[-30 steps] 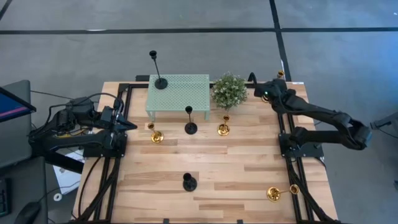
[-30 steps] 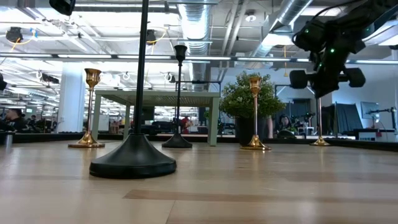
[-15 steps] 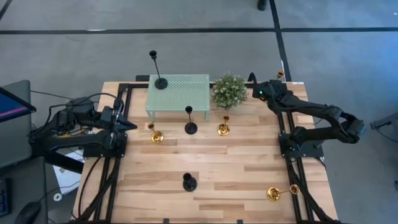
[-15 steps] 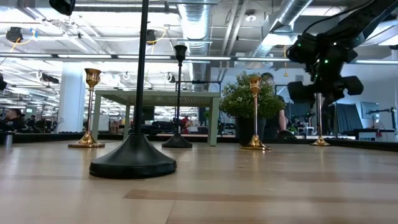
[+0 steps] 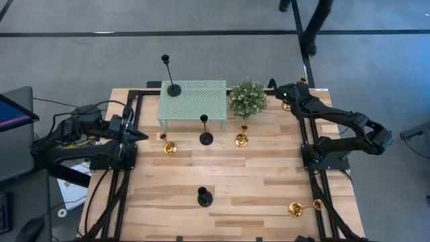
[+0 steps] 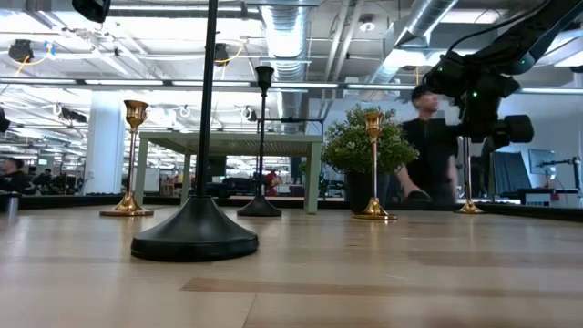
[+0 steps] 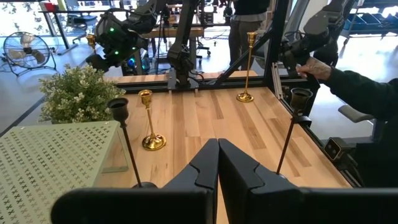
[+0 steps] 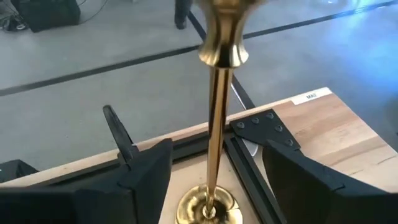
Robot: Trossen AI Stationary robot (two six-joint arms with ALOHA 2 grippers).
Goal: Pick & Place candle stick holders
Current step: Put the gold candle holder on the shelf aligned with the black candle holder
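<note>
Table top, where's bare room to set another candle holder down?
Free: the wooden table between the black holder and the fallen gold holder, also left of that black one. Crowded: the strip before the mint table and plant.

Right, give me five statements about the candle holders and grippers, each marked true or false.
1. The right gripper stands open around a gold candle holder at the table's far right corner. True.
2. The left gripper is open. False: its fingers are shut together.
3. A black candle holder stands on the mint-green mesh table. True.
4. All gold holders stand upright. False: one gold holder lies on its side near the front right.
5. The potted plant sits on the mesh table. False: it stands beside it.
</note>
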